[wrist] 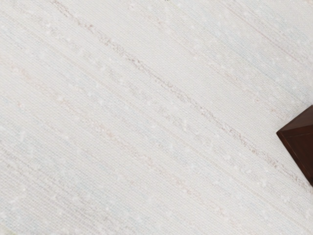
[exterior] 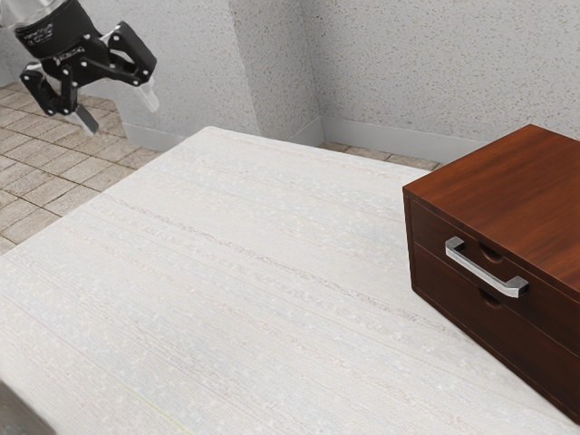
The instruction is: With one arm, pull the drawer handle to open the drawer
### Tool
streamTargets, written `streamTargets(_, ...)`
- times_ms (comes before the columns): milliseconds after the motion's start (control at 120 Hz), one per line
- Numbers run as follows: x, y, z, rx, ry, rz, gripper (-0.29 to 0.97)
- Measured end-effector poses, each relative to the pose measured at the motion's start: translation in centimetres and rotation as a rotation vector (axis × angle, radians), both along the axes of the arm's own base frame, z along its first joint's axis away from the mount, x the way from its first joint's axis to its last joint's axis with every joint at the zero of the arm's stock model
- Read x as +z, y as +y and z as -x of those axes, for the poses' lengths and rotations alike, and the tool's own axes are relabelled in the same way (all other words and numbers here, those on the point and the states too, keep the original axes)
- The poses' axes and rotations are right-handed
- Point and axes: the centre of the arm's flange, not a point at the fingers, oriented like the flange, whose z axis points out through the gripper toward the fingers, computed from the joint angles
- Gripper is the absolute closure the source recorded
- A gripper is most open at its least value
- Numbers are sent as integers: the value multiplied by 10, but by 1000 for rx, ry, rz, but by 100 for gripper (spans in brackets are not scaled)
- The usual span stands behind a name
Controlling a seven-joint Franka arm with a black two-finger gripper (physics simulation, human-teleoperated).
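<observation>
Gripper (exterior: 120, 109) hangs high at the exterior view's upper left, over the far table edge, fingers spread wide, nothing between them. Drawer handle (exterior: 485, 267) sits on the upper drawer (exterior: 535, 294) of the cabinet (exterior: 517, 186) at the exterior view's right, well apart from the gripper; the drawer front looks flush, so opening is not yet begun. Step in hand, as judged: the approach. To do it well, cross above the table (exterior: 272, 272), descend to handle height, and turn the hand so the open fingers straddle the bar across its thin section. Close at mid-span between the two posts, then pull straight out along the drawer's travel; an off-axis pull could make the fingers slip. Handle: brushed metal bar, squared ends, standing clear of the front on short posts. Cabinet: dark reddish wood, glossy, sharp-edged box; a second drawer front (exterior: 517, 344) lies below. Tabletop: pale, matte, faint streaky grain. Wrist view: table (wrist: 146, 122) below the hand, one cabinet corner (wrist: 299, 144).
</observation>
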Motion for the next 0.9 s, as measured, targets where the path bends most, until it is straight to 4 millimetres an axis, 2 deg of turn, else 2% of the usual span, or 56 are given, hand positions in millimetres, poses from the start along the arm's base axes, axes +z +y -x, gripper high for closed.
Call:
streamTargets(33,-1,-12,-3,6,0,9,0)
streamTargets(67,-3,-34,-6,-4,2,20,0)
streamTargets(125,-9,-97,-3,-66,14,35,0)
streamTargets(175,-11,-157,13,-132,18,37,0)
streamTargets(200,-12,-176,21,-142,18,38,1)
streamTargets(233,-14,-190,28,-134,19,39,1)
streamTargets(292,-19,-202,32,-94,20,45,1)
streamTargets(383,-25,-207,29,-13,21,54,2)
streamTargets(442,-32,-241,29,-16,18,29,2)
streamTargets(500,-54,-261,9,-3,31,23,2)
streamTargets(558,-76,-271,-6,16,43,33,2)
streamTargets(692,-109,-283,-38,79,48,76,5)
streamTargets(800,-107,-281,-46,135,20,126,9)
streamTargets(900,-104,-263,-54,208,5,156,10)
